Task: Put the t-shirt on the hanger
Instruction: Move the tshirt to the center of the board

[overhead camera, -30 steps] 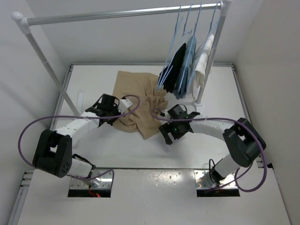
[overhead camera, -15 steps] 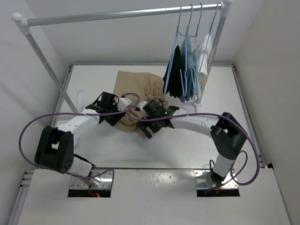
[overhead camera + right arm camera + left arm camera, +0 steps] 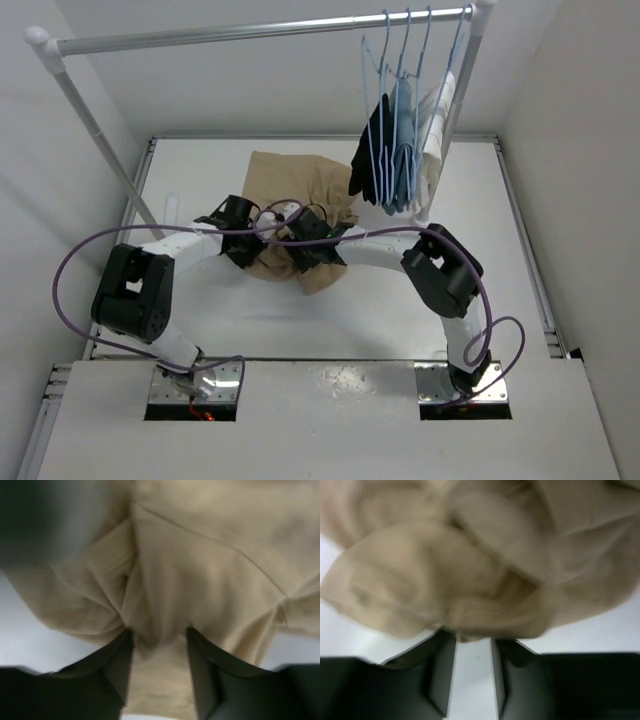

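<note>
Working in from the left, the left gripper (image 3: 240, 228) sits at the near-left edge of the t-shirt (image 3: 292, 190), which lies crumpled on the table (image 3: 200, 165) between the two arms. Its wrist view shows a hem right at its tips and bare table in the narrow gap behind. Whether it has actually nipped any cloth cannot be told.

In the middle, the right gripper (image 3: 312, 242) is down in the heap, closing on a bunched fold of the t-shirt, with creases running straight into the jaws.

Far right, the hanger (image 3: 366, 80) hangs on the rail (image 3: 220, 33) beside the black garment (image 3: 372, 150). From above, a bare frame is hard to single out.

This looks like the gathering step, early in the job. To do it well, each arm wants a thin layer near a shoulder or the collar, not a wad. A lift with the arms drawing apart should then open the neck before anything heads for the rail. The main risks are a thick wad slipping free and both grips landing on the same fold.
</note>
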